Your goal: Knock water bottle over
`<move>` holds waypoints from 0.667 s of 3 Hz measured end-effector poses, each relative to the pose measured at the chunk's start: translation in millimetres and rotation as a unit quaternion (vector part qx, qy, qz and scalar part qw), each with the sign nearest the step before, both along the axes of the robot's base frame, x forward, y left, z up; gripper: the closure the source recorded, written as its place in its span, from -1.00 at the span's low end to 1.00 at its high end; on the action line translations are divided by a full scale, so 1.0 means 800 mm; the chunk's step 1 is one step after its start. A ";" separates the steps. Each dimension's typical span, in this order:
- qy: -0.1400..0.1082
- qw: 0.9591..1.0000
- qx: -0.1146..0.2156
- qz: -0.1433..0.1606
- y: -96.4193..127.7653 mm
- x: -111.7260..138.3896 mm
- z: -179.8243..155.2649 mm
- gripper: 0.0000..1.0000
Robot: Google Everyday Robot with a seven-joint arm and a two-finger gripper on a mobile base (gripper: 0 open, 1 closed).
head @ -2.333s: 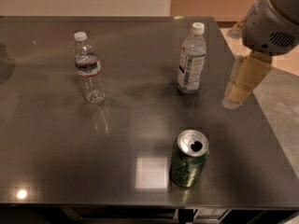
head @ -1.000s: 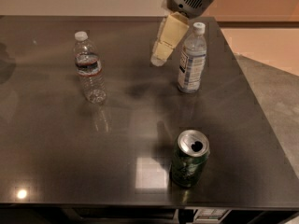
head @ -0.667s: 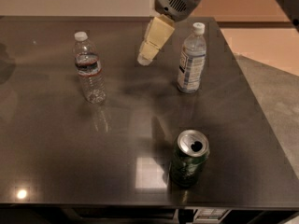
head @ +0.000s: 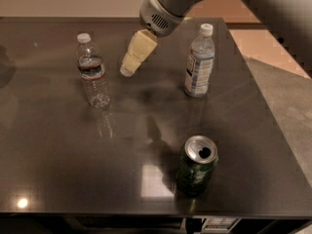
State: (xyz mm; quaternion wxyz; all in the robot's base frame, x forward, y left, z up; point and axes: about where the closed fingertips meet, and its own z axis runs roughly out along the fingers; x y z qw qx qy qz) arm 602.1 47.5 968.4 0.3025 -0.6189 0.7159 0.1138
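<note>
The water bottle (head: 92,71) stands upright on the left half of the dark table. It is small, clear and ribbed, with a white cap and a dark label band with a red edge. My gripper (head: 127,68) hangs over the table just to the right of the bottle, at about the height of its upper body, a short gap away and not touching it. Its cream-coloured fingers (head: 137,51) point down and to the left from the grey wrist above.
A bottle with a large white-and-blue label (head: 199,62) stands upright at the back right. An open green soda can (head: 196,165) stands near the front edge. The dark table (head: 58,150) ends at the right, with light floor beyond.
My gripper has swept left across the table, from beyond the right edge, past the white-and-blue labelled bottle, to a spot close beside the water bottle. The bottles and can have not moved.
</note>
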 end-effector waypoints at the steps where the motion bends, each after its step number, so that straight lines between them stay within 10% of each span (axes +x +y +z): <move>1: 0.001 1.000 0.015 0.006 0.031 -0.002 -0.017 -1.00; 2: 0.022 0.998 0.039 0.047 0.107 -0.016 -0.047 -1.00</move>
